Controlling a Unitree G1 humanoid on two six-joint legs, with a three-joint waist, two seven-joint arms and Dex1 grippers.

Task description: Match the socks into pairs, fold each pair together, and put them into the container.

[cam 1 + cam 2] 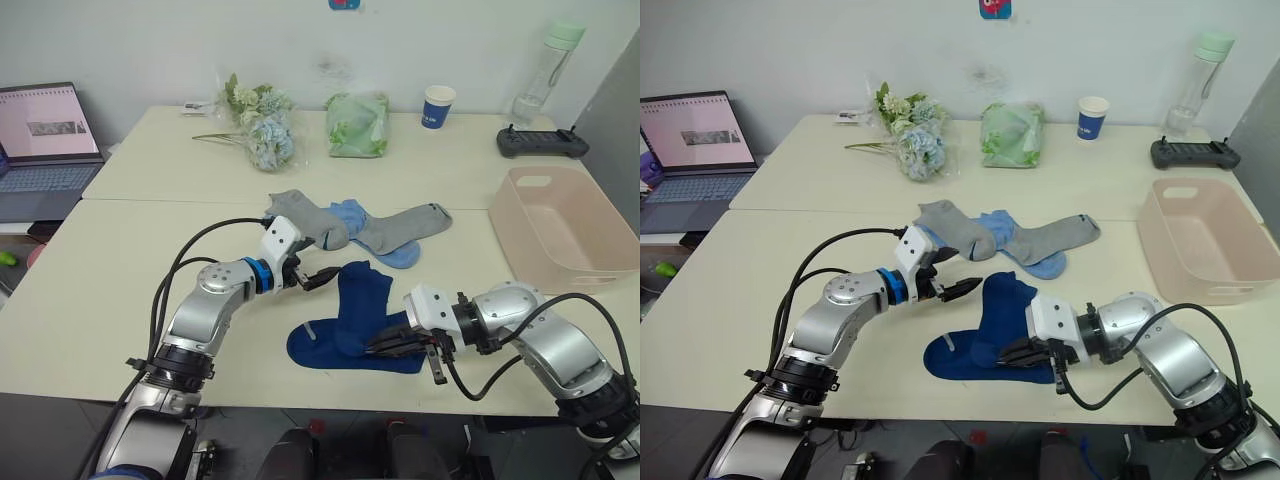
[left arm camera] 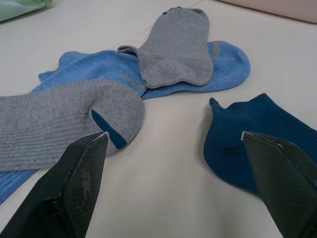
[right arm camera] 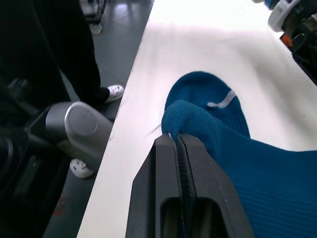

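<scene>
Two navy socks (image 1: 355, 318) lie overlapped near the table's front edge. My right gripper (image 1: 388, 345) is shut on the edge of the upper navy sock (image 3: 218, 134), which bulges up at the fingertips. My left gripper (image 1: 320, 277) hovers open just left of the navy socks, with the rounded end of one grey sock (image 2: 64, 124) close in front of it. A second grey sock (image 1: 408, 228) and two light blue socks (image 1: 352, 214) lie tangled behind. The pale pink container (image 1: 600, 270) stands at the right and holds nothing.
Along the back of the table are a bunch of flowers (image 1: 262, 125), a green bag (image 1: 357, 125), a blue paper cup (image 1: 437, 106), a clear bottle (image 1: 545, 70) and a black controller (image 1: 542, 143). A laptop (image 1: 40, 140) stands at the far left.
</scene>
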